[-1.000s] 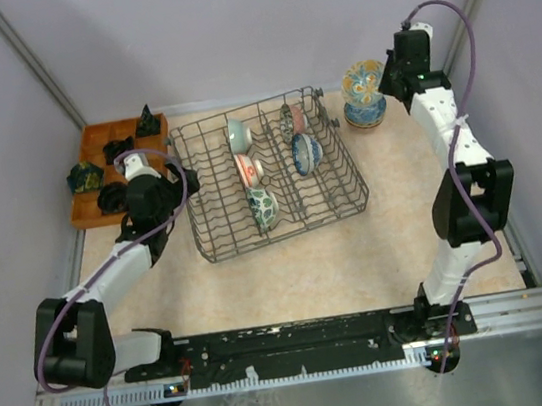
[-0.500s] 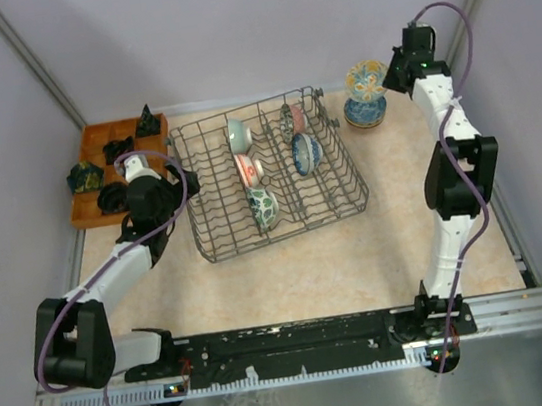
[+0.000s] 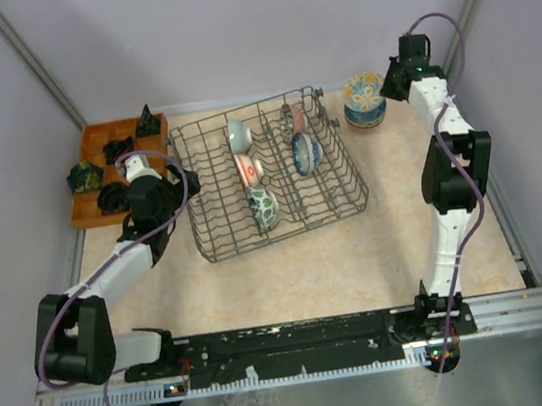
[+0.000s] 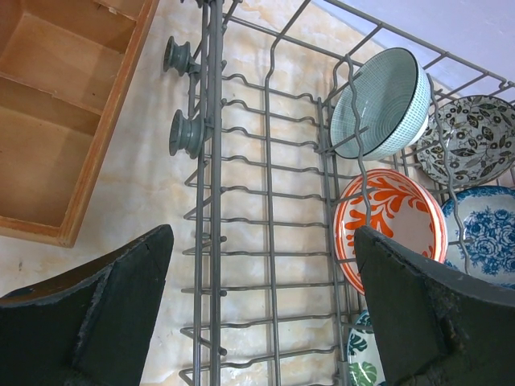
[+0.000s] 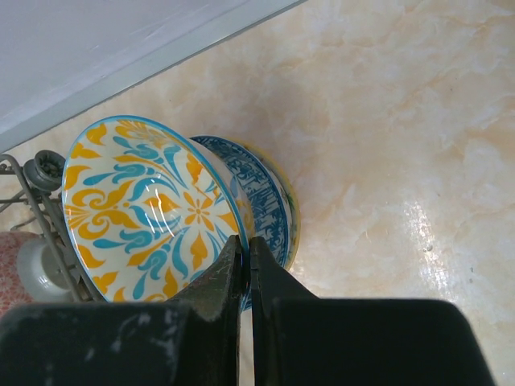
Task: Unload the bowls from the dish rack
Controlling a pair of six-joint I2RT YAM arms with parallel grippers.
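Observation:
The dark wire dish rack (image 3: 279,224) holds several bowls on edge: pale green (image 3: 237,134), red-and-white (image 3: 249,169), green floral (image 3: 263,207) and blue-and-white (image 3: 305,153). My left gripper (image 3: 187,182) is open and empty at the rack's left rim; in the left wrist view (image 4: 264,237) its jaws straddle the rack wires (image 4: 269,193), beside the orange-and-white bowl (image 4: 394,221) and the pale green bowl (image 4: 386,100). My right gripper (image 5: 248,245) is shut on the rim of a yellow-and-blue bowl (image 5: 145,209), held tilted on a blue-and-white bowl (image 5: 269,201) of the stack (image 3: 366,114) at the far right.
An orange compartmented tray (image 3: 90,137) with dark objects stands at the far left, its wooden wall in the left wrist view (image 4: 105,145). The enclosure's back wall runs just behind the bowl stack. The rack's corner (image 5: 24,193) lies left of the stack.
My right gripper has carried the yellow-and-blue bowl down and back onto the stack, and the right arm has straightened toward the far wall. The left arm has not moved.

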